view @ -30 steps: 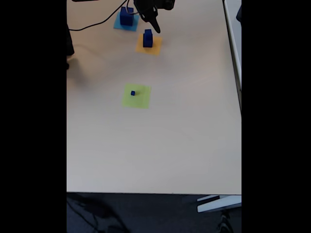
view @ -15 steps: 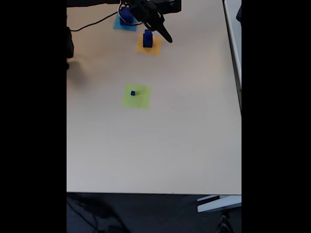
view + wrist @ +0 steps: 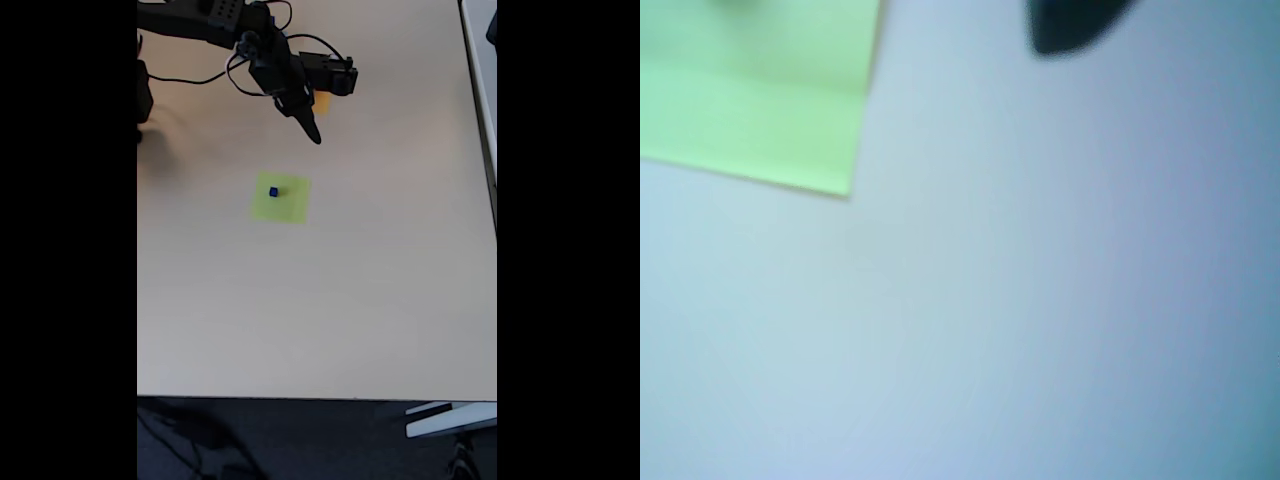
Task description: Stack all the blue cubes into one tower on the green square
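Hovering: black two-finger gripper (image 3: 312,135) hangs above bare table, between orange paper and green paper, tip pointing down toward the green
Gripper state: cannot tell; fingers read as one dark point in the fixed view, wrist view too blurred
Arm: black arm (image 3: 215,22) reaches in from top left, covering the area behind it
Orange flat square (image 3: 321,101): just a sliver beside the gripper body
Flat lime-green paper square (image 3: 281,198): mid-table, near below the gripper; corner in wrist view (image 3: 760,100)
Small dark blue cube (image 3: 273,191): sits on green square, upper-left part
Other cubes: hidden
Risk: small cube occupies the base spot; a bigger cube placed over it would tip. Descending fingers could knock it or drag the thin paper
Table: beige tabletop (image 3: 380,280)
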Robot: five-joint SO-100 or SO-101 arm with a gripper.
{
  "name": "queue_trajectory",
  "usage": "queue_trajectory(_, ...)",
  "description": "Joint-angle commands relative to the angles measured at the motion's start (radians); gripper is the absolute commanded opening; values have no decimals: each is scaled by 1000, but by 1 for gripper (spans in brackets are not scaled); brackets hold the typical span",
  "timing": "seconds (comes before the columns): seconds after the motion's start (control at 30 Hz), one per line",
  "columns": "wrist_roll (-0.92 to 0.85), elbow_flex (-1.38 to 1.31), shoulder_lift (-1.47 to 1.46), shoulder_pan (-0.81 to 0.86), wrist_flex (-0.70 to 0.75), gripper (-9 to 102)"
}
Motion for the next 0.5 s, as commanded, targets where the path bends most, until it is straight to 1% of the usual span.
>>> queue_trajectory(0.0, -31, -23, -5, 48, -12, 23)
queue_trajectory(0.27, -66, 17, -25, 118, -3, 23)
queue_trajectory(0.47, -21, 72, -31, 121, -8, 21)
